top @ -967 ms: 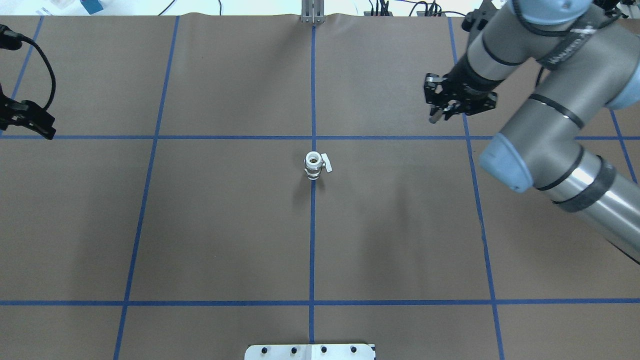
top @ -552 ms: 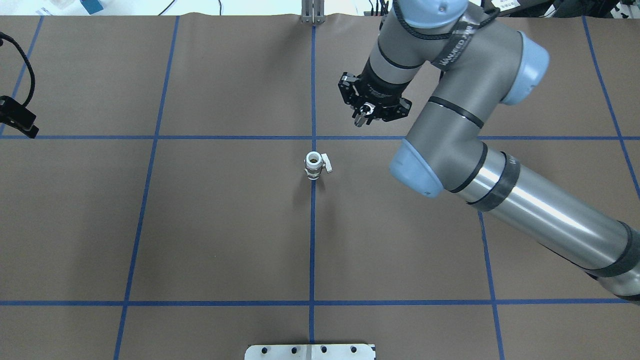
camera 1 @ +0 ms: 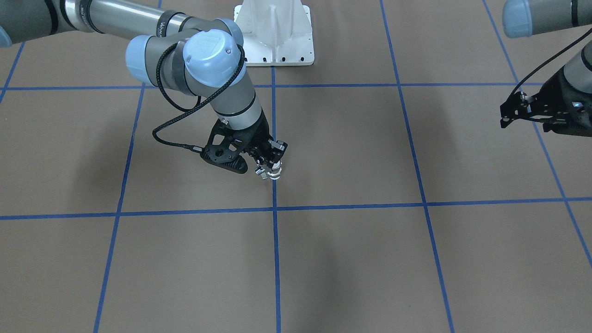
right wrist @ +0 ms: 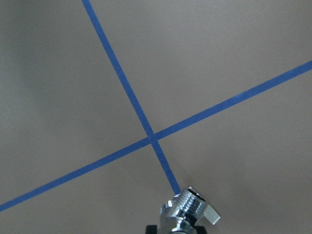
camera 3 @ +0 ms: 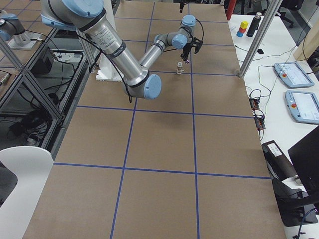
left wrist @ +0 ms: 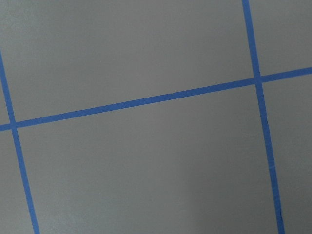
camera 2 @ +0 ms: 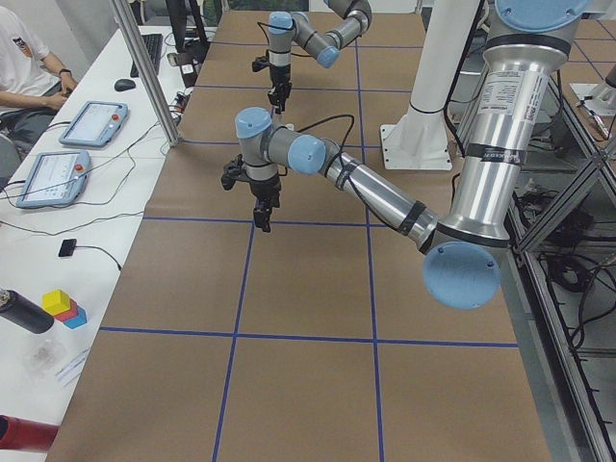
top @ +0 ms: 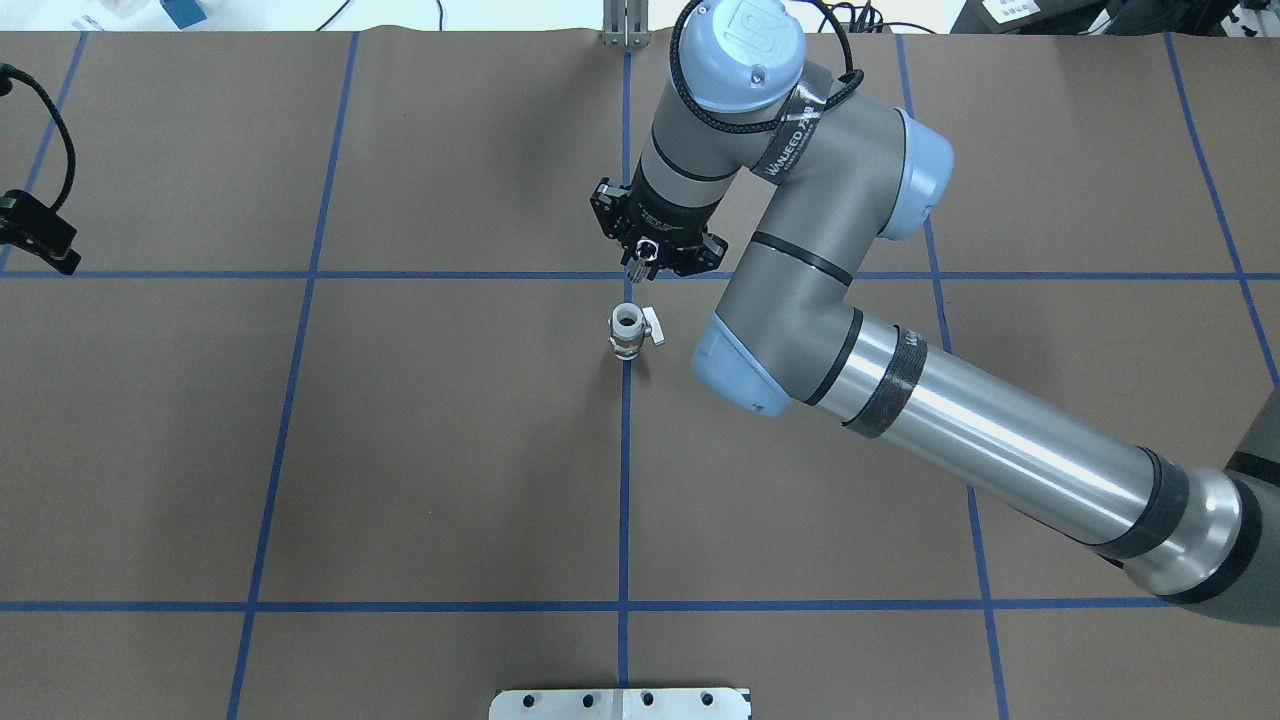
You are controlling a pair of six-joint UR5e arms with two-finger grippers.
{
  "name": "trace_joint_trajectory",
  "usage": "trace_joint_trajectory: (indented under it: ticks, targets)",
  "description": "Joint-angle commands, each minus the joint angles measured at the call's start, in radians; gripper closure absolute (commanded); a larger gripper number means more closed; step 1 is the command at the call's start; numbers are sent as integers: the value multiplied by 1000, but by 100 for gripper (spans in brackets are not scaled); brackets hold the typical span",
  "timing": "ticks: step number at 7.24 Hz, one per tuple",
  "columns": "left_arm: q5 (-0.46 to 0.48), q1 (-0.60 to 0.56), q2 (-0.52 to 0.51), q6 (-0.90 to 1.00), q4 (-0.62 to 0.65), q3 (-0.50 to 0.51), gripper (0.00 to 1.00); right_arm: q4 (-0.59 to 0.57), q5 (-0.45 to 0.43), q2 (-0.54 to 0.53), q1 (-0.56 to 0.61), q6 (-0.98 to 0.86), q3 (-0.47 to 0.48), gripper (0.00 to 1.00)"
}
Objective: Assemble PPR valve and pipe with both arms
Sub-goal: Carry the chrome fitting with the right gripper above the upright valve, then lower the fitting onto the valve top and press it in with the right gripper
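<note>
The PPR valve (top: pixel 627 330) stands upright on the table's centre tape line, its white ring on top and its small lever pointing right. It also shows in the exterior right view (camera 3: pixel 179 66). My right gripper (top: pixel 643 263) hangs just beyond the valve and above it, apart from it. It is shut on the pipe, whose shiny chrome threaded end (right wrist: pixel 187 209) pokes out at the bottom of the right wrist view. My left gripper (top: pixel 38 238) is at the far left edge of the table, away from both parts. Its jaws are wide open.
Brown paper with a blue tape grid (top: pixel 624 500) covers the table. The white bolted pedestal (camera 1: pixel 276 34) stands at the robot's side. The right arm's forearm (top: pixel 980 450) stretches across the right half. The left wrist view shows only paper and tape.
My right arm has swung left from the far right of the table, carrying the pipe to just beyond the valve. My left gripper has drawn back a little toward the left edge.
</note>
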Motion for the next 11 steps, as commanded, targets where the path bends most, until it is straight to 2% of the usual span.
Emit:
trace_joint_trajectory:
  ticks: [1,4,5,8,11]
  targets:
    - [0,0,0,-1,-2,-5,0,-4,2,-2,-3,4,6,100]
    - [0,-1,0,-3,-3,-10,0,-56,-7,-7,-23,5,46,100]
    - [0,0,2,-3,-2,-8,0,-68,-35,-7,-39,5,52,100]
    - [0,0,4,-1,-5,-8,0,-70,-79,-7,-71,4,52,100]
    - [0,-1,4,-1,-5,-8,0,-70,-79,-7,-71,4,52,100]
